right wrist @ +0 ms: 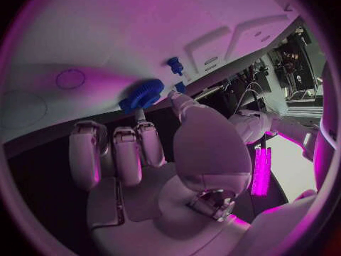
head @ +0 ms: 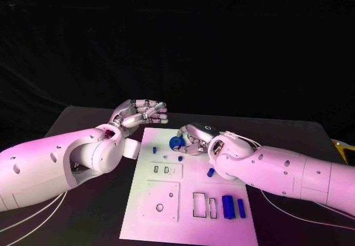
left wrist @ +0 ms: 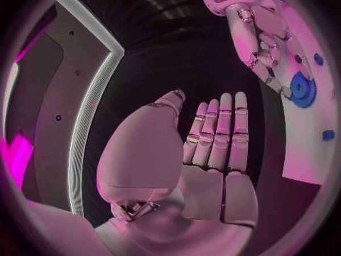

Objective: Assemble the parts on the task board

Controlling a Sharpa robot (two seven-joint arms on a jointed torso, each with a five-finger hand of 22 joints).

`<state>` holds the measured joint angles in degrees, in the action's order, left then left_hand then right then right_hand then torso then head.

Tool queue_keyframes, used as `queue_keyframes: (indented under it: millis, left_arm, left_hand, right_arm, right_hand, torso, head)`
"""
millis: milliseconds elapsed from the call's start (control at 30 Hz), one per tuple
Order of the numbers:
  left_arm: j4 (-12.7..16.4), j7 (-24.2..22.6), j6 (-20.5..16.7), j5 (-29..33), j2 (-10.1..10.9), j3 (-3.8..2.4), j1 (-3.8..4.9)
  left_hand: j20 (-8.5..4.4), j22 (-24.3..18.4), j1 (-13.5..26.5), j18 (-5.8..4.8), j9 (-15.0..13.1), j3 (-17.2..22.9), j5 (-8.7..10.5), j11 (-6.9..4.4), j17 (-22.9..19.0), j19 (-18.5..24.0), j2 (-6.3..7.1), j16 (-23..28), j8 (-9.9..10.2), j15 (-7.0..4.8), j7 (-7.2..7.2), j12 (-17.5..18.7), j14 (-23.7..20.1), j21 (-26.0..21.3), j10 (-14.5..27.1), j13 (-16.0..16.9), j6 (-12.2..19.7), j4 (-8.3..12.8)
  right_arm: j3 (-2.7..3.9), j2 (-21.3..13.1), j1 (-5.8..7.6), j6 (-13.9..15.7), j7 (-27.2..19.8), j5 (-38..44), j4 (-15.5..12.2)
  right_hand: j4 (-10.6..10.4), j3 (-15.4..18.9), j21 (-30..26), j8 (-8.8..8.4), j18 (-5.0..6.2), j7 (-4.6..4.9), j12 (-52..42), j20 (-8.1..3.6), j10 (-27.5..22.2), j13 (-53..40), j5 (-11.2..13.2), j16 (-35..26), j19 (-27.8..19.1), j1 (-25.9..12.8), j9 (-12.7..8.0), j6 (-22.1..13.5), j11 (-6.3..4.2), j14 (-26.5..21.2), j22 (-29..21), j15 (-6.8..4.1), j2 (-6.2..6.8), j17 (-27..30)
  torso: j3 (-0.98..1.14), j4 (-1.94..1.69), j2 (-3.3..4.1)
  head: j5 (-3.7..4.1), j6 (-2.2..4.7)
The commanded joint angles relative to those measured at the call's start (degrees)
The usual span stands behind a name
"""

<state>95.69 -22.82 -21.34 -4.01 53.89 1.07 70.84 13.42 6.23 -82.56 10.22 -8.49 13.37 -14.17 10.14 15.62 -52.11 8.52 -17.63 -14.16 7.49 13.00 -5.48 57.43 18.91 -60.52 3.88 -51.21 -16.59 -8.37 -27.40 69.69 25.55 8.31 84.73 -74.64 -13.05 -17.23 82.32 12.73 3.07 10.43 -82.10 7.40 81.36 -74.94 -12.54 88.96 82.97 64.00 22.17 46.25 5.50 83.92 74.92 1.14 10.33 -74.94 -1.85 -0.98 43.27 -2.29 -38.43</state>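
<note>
The white task board (head: pixel 148 220) lies in the middle of the black table. My right hand (head: pixel 194 138) rests over its far end and pinches a blue gear (head: pixel 177 142) between thumb and a fingertip; the gear sits at the board's surface (right wrist: pixel 142 95), also seen as blue gear (left wrist: pixel 303 89). My left hand (head: pixel 140 114) hovers raised beyond the board's far left corner, fingers stretched out side by side (left wrist: pixel 216 133), holding nothing. A small blue peg (head: pixel 155 150) stands left of the gear, and a short blue piece (head: pixel 211 172) lies beside my right forearm.
Two blue blocks (head: pixel 228 206) (head: pixel 241 206) lie at the board's near right, next to rectangular cut-outs (head: pixel 201 204). A slotted panel (head: pixel 166 169) and a panel with an oval hole (head: pixel 160 207) sit mid-board. Something yellow (head: pixel 344 148) is at the table's right edge.
</note>
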Motion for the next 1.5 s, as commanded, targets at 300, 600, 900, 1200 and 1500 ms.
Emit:
queue_keyframes:
  millis: [300, 600, 900, 1200, 1500]
  left_arm:
    - [0.1, -0.33, 0.34, 0.12, 0.07, -0.05, 0.07]
    - [-0.02, -0.37, 0.39, 0.12, 0.16, -0.05, 0.07]
    - [-0.62, -0.5, 0.69, 0.21, 0.41, -0.04, 0.06]
    - [-1.61, -0.89, 1.88, 0.72, 0.41, -0.03, 0.04]
    - [-1.77, -0.97, 3.21, 0.78, 0.21, -0.01, 0.0]
  left_hand:
    - [0.31, -0.06, 0.13, 0.28, 0.06, 0.21, 0.25, -0.11, 0.07, 0.14, -0.29, 0.26, 0.39, -0.1, 0.23, 0.28, -0.49, -0.23, 0.32, 0.09, 0.53, 0.16]
    - [0.31, -0.06, 0.13, 0.28, 0.06, 0.21, 0.25, -0.11, 0.07, 0.14, -0.29, 0.26, 0.39, -0.1, 0.23, 0.28, -0.49, -0.23, 0.32, 0.09, 0.53, 0.16]
    - [0.32, -0.13, 0.08, 0.29, 0.06, 0.26, 0.26, -0.08, 0.25, 0.1, -0.28, 0.34, 0.44, -0.08, 0.26, 0.43, -0.46, -0.25, 0.34, 0.1, 0.58, 0.17]
    - [0.32, -0.17, -0.01, 0.3, 0.0, 0.31, 0.26, -0.2, 0.37, 0.07, -0.27, 0.36, 0.32, -0.14, 0.13, 0.32, -0.4, -0.26, -0.02, 0.18, 0.36, 0.19]
    - [0.22, -0.33, -0.39, 0.32, -0.28, 0.92, 0.22, -0.81, 0.81, -0.07, -0.68, 0.52, -0.3, -0.47, -0.6, -0.09, -0.26, -0.27, -1.57, 0.35, -0.86, 0.14]
  right_arm:
    - [-0.28, -1.38, -0.32, -2.39, 1.08, -0.86, -0.26]
    - [-0.23, -4.4, -0.41, 2.99, -1.74, -1.4, -3.07]
    - [0.18, -13.02, 1.45, 3.8, -11.1, -16.84, -8.54]
    - [0.28, -22.69, 3.27, -4.34, -17.76, -30.16, -9.63]
    - [0.16, -25.93, 1.97, -5.18, -19.59, -26.92, -7.09]
  right_hand:
    - [-0.65, 0.19, 0.21, 0.05, -0.53, -0.21, -0.43, 0.04, 0.58, -5.1, -1.02, 0.17, 0.43, -0.53, -0.01, 0.34, -0.01, 5.29, 6.67, 0.2, -0.44, -11.46]
    - [-0.45, 0.08, 0.42, -0.09, -0.6, -0.26, -0.59, -0.02, 0.75, -5.28, -1.05, 0.22, 0.64, 0.38, -0.07, 0.47, -0.07, 5.34, 6.94, 0.15, -0.63, -11.65]
    - [3.07, -2.45, -0.86, -0.24, -0.21, -0.51, -0.32, -0.28, 0.48, -4.96, -0.34, -0.07, -0.41, 6.7, -0.17, 2.04, -0.37, 5.07, 5.81, -0.11, -1.42, -10.53]
    - [8.43, -5.09, -1.93, -0.21, 0.08, -1.94, 0.7, -1.02, -0.65, -3.77, 2.9, -0.16, -1.28, 11.81, -0.42, 4.6, -1.6, 5.03, 5.04, -1.09, 0.38, -10.4]
    - [10.61, -6.93, -1.55, -2.24, -0.14, -0.12, 1.51, -0.46, -1.15, -2.83, -0.17, -0.16, -0.86, 12.54, -1.32, 2.01, -0.19, 5.05, 5.67, -0.08, 1.14, -10.52]
  torso:
    - [0.03, 0.03, -0.01]
    - [0.1, 0.07, -0.02]
    - [0.31, 0.5, -0.51]
    - [1.13, 1.43, -1.19]
    - [1.84, 1.91, -1.36]
  head:
    - [-0.07, -0.09]
    - [-0.1, 0.03]
    - [-0.04, 0.21]
    - [0.86, 0.04]
    - [1.29, -0.2]
